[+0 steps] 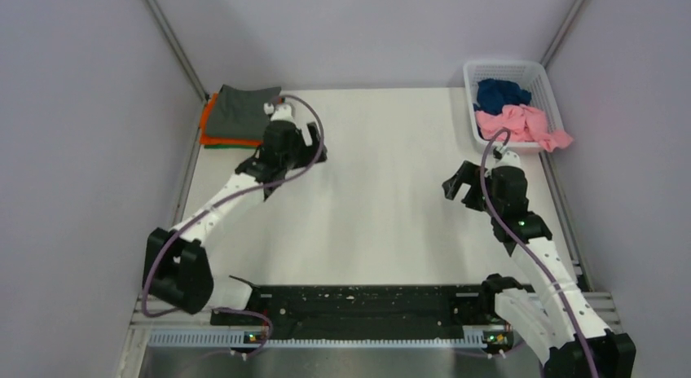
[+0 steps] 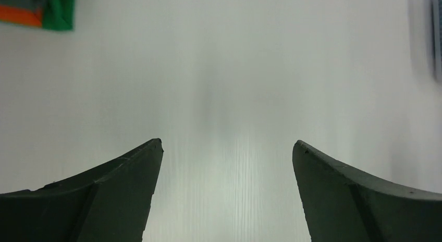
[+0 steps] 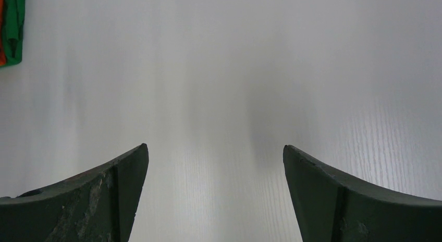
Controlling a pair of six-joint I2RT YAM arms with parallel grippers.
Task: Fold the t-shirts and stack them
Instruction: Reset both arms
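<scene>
A folded dark grey t-shirt (image 1: 244,109) lies on top of a stack at the table's far left, over an orange t-shirt (image 1: 210,130) and a green t-shirt (image 1: 222,146). A navy blue t-shirt (image 1: 499,93) and a pink t-shirt (image 1: 525,124) lie crumpled in the basket. My left gripper (image 1: 316,146) is open and empty just right of the stack, over bare table (image 2: 227,143). My right gripper (image 1: 456,184) is open and empty over bare table (image 3: 215,146), below the basket. A corner of the stack shows in the left wrist view (image 2: 60,12) and in the right wrist view (image 3: 14,23).
A white plastic lattice basket (image 1: 538,72) stands at the far right corner. The white table (image 1: 383,207) is walled by grey panels on the left, right and back. A black rail (image 1: 358,301) runs along the near edge between the arm bases.
</scene>
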